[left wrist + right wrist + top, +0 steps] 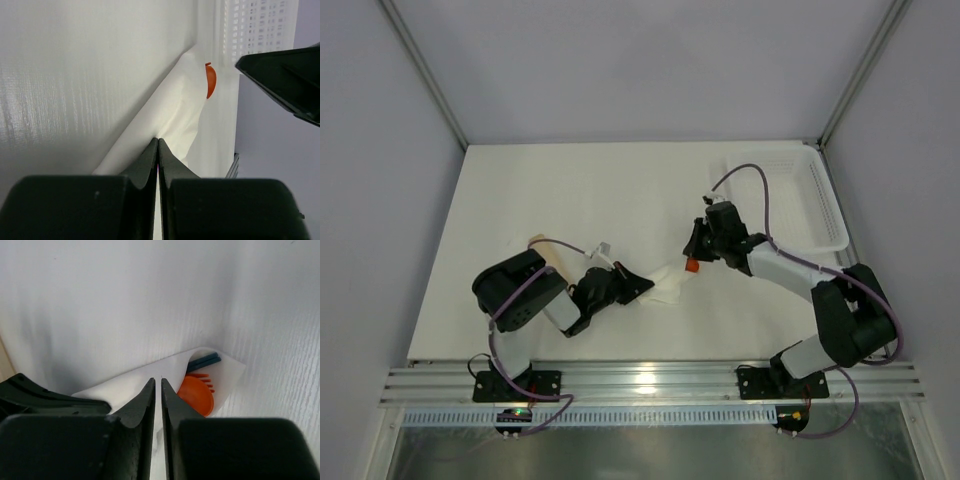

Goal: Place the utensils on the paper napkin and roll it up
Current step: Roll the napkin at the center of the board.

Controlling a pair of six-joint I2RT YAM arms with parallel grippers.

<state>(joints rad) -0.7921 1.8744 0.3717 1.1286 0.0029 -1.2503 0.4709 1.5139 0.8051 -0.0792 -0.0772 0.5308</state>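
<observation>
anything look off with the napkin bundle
yes: the paper napkin is only loosely folded, not rolled tight. An orange spoon, orange fork tines and a dark blue handle poke out of its open end.

One paper napkin (pixel 145 377), one white basket (pixel 790 200). Three utensils (pixel 200 385) show: orange spoon (pixel 196 396), orange fork (pixel 204 378), blue piece (pixel 205 360).

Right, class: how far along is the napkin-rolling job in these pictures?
Done: the orange plastic spoon, orange fork and dark blue handles lie inside the white paper napkin, folded over them. In hand: the left tool is shut on one napkin end; the right tool sits at the utensil end, jaws a slit apart, grip unclear. Left: the roll looks loose and open-ended, so tightening remains.
</observation>
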